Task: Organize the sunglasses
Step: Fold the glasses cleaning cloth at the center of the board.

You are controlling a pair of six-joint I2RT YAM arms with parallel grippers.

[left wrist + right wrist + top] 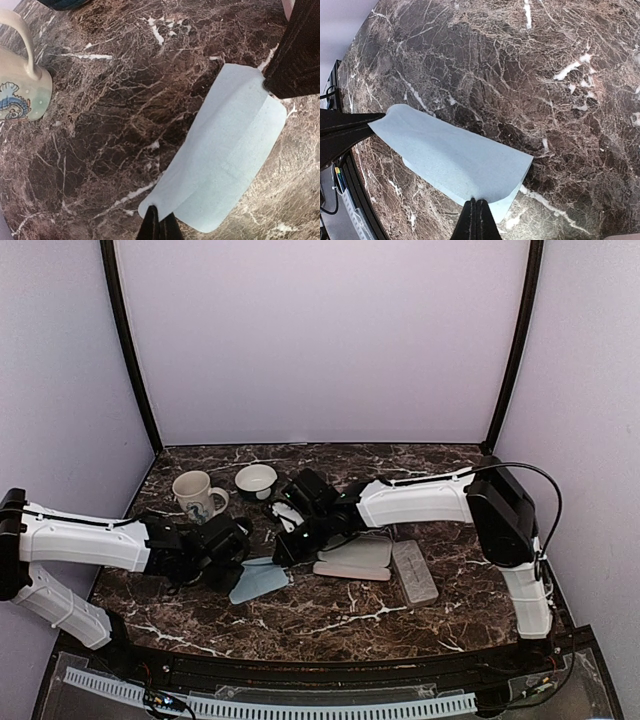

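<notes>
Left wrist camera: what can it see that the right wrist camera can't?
Only the left wrist camera sees the mug with a blue seahorse on it. Both wrist cameras see the pale wall past the table's rim. Both see the light-blue cloth over the marble table. Both also see the left pincer and the right pincer, each shut on an opposite end of that cloth.
</notes>
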